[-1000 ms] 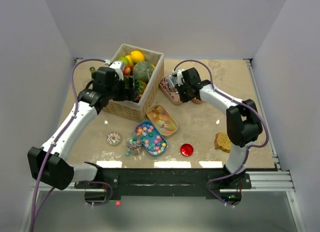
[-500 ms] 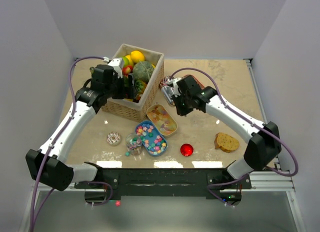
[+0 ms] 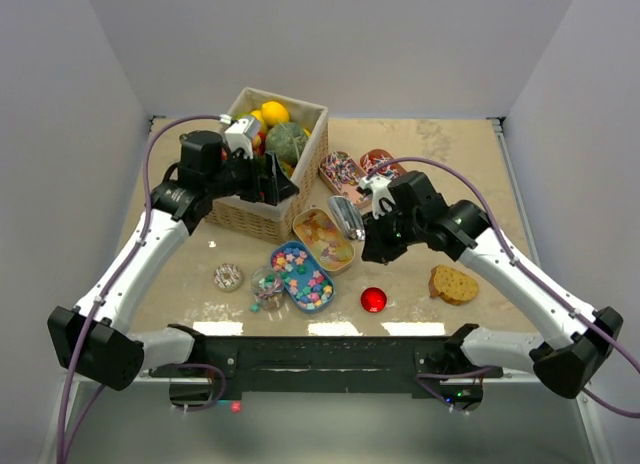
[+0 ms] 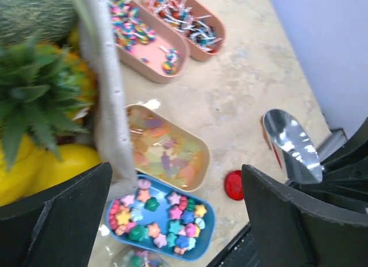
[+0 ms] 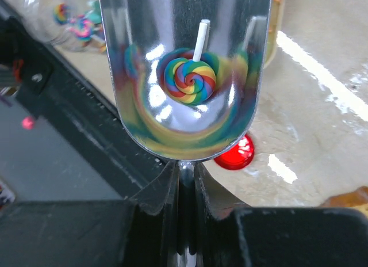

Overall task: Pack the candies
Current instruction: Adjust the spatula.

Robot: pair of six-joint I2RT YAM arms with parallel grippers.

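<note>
My right gripper [image 3: 372, 227] [image 5: 185, 175] is shut on the handle of a metal scoop [image 3: 348, 216] [image 5: 184, 77]. The scoop hangs above the table beside the beige tray and carries one rainbow swirl lollipop [image 5: 190, 77]. More candies lie in four trays: swirl lollipops in a pink tray [image 3: 340, 174] [image 4: 144, 42], wrapped ones in a brown tray [image 3: 380, 162] [image 4: 187, 22], gummies in a beige tray [image 3: 323, 238] [image 4: 167, 152], and pastel stars in a blue tray [image 3: 301, 276] [image 4: 167, 224]. My left gripper [image 3: 280, 184] [image 4: 178, 221] hangs open and empty by the basket's front corner.
A wicker basket [image 3: 300, 169] of toy fruit stands at the back left. A clear cup [image 3: 267, 286] holding a few candies sits left of the blue tray, with a sprinkled doughnut [image 3: 228, 276] beyond it. A red disc [image 3: 373, 299] and a bread slice [image 3: 454, 284] lie front right.
My right arm has swung from the pink tray at the back toward the front, carrying the scoop with the lollipop. The left gripper has shifted slightly right along the basket.
</note>
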